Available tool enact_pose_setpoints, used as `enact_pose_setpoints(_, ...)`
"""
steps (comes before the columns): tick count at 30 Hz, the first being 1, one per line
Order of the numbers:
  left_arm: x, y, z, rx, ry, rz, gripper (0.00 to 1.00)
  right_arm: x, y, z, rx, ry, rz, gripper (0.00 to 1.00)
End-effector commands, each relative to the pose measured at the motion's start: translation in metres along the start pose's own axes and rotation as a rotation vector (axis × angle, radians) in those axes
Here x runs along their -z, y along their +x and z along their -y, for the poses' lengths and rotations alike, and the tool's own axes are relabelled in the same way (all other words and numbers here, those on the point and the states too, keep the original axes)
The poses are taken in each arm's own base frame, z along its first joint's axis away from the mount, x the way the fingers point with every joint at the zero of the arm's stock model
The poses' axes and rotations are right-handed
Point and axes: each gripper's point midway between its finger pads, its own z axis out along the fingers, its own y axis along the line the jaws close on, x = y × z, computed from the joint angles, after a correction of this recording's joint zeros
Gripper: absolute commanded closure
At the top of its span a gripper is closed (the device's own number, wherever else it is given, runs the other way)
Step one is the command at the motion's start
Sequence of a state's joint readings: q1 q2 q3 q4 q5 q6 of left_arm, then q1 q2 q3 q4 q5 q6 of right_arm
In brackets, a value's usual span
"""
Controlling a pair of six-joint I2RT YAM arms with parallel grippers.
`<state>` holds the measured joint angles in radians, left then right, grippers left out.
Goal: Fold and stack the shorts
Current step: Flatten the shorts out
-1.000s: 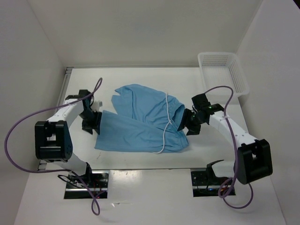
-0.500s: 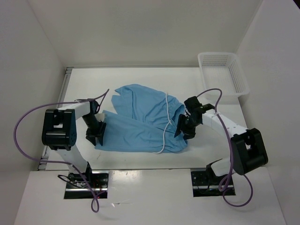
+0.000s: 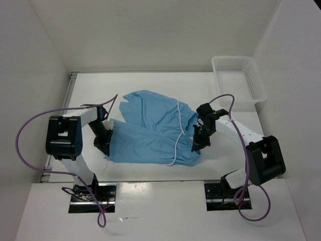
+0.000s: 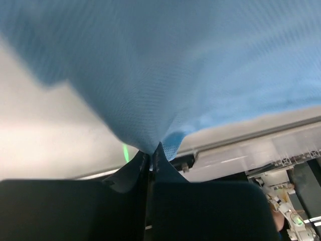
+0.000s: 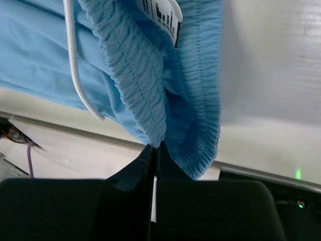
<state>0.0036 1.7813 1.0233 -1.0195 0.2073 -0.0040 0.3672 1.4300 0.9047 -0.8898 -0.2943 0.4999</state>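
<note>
Your left claw (image 4: 150,156) is pinched fully closed on the shorts (image 3: 150,131). Its two black fingers meet on a peak of thin blue cloth at the shorts' left edge, and the fabric tents up from the tips. Your right claw (image 5: 154,146) is clamped just as tight on the gathered waistband (image 5: 135,85) at the shorts' right edge.

The shorts lie spread on the white bench (image 3: 150,83), legs to the left and waistband to the right. Plain white walls (image 3: 150,35) close in behind and on both sides of them. A white mesh basket (image 3: 216,75) stands beyond the shorts to the right, well apart from them.

Only the right wrist view shows you the white label (image 5: 163,15) with black print inside the waistband. It also shows the drawstring (image 5: 75,65) lying in a curve beside the grip. From overhead, that cord is just a thin white line crossing the cloth. The left wrist view shows the weave close up and also the bench and its edge.

Each arm bends out to its own side of the shorts and reaches back in, wrist angled down to the cloth. Purple cables (image 3: 20,145) loop off both.
</note>
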Motion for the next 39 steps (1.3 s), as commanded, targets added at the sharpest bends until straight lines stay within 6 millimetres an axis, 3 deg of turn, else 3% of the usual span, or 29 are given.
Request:
enact_pose_setpoints(1,0.039,0.024,0.002,0.003,-0.039,0.006,1.0,0.018,0.029,0.009,0.044,0.046,-0.112,1.0)
enact_pose_setpoints(3,0.048,0.035,-0.005,0.0,-0.096,0.018,1.0,0.02,0.036,0.005,0.078,0.031,-0.128,0.99)
enact_pose_setpoints(5,0.051,0.045,-0.013,-0.008,-0.161,0.001,1.0,0.02,0.037,0.005,0.077,0.046,-0.138,0.85)
enact_pose_setpoints(7,0.053,0.052,-0.017,-0.004,-0.186,-0.027,0.83,0.021,0.036,0.006,0.076,0.06,-0.139,0.61)
enact_pose_setpoints(8,0.054,0.052,-0.019,-0.004,-0.197,-0.027,0.72,0.021,0.036,0.006,0.076,0.06,-0.139,0.43)
enact_pose_setpoints(10,0.065,0.035,-0.022,-0.013,-0.228,0.039,0.56,0.027,0.027,0.001,0.088,0.056,-0.1,0.35)
enact_pose_setpoints(11,0.071,0.026,-0.023,-0.017,-0.24,0.075,0.53,0.032,0.021,-0.003,0.092,0.046,-0.056,0.32)
enact_pose_setpoints(12,0.076,0.019,-0.022,-0.02,-0.241,0.095,0.52,0.037,0.017,-0.007,0.099,0.033,-0.033,0.3)
enact_pose_setpoints(16,0.113,-0.056,-0.02,-0.046,-0.266,0.324,0.49,0.073,-0.036,-0.046,0.121,-0.067,0.2,0.3)
enact_pose_setpoints(17,0.138,-0.092,-0.014,-0.067,-0.258,0.473,0.49,0.079,-0.049,-0.051,0.111,-0.085,0.252,0.3)
enact_pose_setpoints(19,0.159,-0.138,-0.001,-0.104,-0.213,0.631,0.48,0.092,-0.079,-0.076,0.11,-0.171,0.379,0.3)
enact_pose_setpoints(21,0.177,-0.168,0.029,-0.183,-0.13,0.735,0.48,0.099,-0.115,-0.085,0.086,-0.213,0.501,0.38)
enact_pose_setpoints(22,0.177,-0.189,0.037,-0.211,-0.106,0.771,0.47,0.103,-0.129,-0.086,0.068,-0.219,0.542,0.42)
enact_pose_setpoints(23,0.178,-0.2,0.044,-0.234,-0.089,0.796,0.47,0.102,-0.142,-0.083,0.044,-0.213,0.568,0.47)
enact_pose_setpoints(24,0.179,-0.211,0.054,-0.261,-0.058,0.817,0.47,0.104,-0.166,-0.076,0.012,-0.187,0.621,0.58)
enact_pose_setpoints(25,0.184,-0.231,0.059,-0.282,-0.042,0.868,0.47,0.103,-0.177,-0.071,-0.005,-0.173,0.636,0.62)
enact_pose_setpoints(27,0.176,-0.247,0.075,-0.334,0.037,0.882,0.47,0.107,-0.2,-0.06,-0.047,-0.155,0.661,0.64)
enact_pose_setpoints(29,0.185,-0.265,0.089,-0.38,0.068,0.941,0.47,0.091,-0.215,-0.051,-0.075,-0.131,0.639,0.61)
enact_pose_setpoints(30,0.17,-0.274,0.095,-0.391,0.074,0.917,0.45,0.093,-0.223,-0.048,-0.086,-0.12,0.649,0.61)
enact_pose_setpoints(31,0.164,-0.28,0.097,-0.394,0.066,0.908,0.45,0.082,-0.229,-0.04,-0.095,-0.093,0.632,0.58)
enact_pose_setpoints(33,0.149,-0.297,0.108,-0.412,0.049,0.889,0.44,0.076,-0.236,-0.033,-0.11,-0.053,0.634,0.56)
enact_pose_setpoints(39,0.109,-0.318,0.131,-0.448,0.029,0.818,0.44,0.051,-0.245,-0.003,-0.178,0.035,0.604,0.5)
